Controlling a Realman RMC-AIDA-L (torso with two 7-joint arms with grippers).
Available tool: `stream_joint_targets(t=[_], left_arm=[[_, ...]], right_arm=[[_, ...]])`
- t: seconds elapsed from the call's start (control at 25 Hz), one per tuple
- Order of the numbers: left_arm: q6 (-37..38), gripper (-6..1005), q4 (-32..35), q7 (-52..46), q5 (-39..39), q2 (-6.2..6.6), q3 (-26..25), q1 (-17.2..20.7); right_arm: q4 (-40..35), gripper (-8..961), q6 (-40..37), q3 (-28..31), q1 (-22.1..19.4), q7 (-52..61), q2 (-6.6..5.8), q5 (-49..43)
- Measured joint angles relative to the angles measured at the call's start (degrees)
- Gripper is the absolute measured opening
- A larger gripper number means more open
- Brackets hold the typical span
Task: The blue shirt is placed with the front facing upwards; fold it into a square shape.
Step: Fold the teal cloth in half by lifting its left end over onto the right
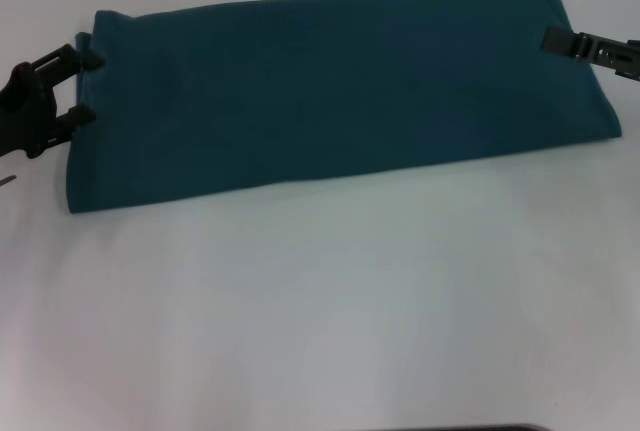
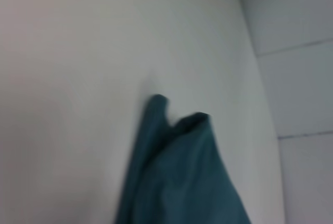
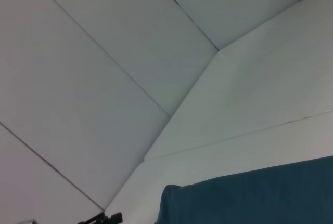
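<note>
The blue shirt [image 1: 340, 91] lies folded as a long plain teal rectangle across the far half of the white table [image 1: 320, 301]. My left gripper [image 1: 85, 86] is at the shirt's left short edge, open, with its two black fingertips just over the edge and nothing held between them. Over the shirt's right end, near the far corner, sits my right gripper [image 1: 560, 41]. The left wrist view shows a bunched end of the shirt [image 2: 177, 177] on the table. Part of the shirt [image 3: 250, 198] also shows in the right wrist view, with the left gripper [image 3: 101, 218] far off beside it.
White table surface [image 1: 300, 331] stretches in front of the shirt. White panelled walls [image 3: 104, 78] rise behind the table. A dark edge [image 1: 460, 428] shows at the very bottom of the head view.
</note>
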Motion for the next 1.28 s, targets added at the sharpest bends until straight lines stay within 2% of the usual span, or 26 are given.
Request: stream_joint_targets(t=[0.52,0.88,1.28], left_arm=[[-4.8,840,3.0,0.2,2.2,-0.14,0.3,-0.3],[-1.7,840,0.7,-0.3,0.9,-0.47,-0.6,-0.3],[-7.0,839,1.5,0.3,1.1,-1.95,0.3,-2.9]], right_arm=[[2.2,651,1.8,-0.3,0.4,0.3,-0.52,0.0],[2.2,649,1.6,0.1,-0.2,0.4,-0.52,0.0],[3.6,647,2.2,0.0,-0.4,0.3,-0.61,0.0]])
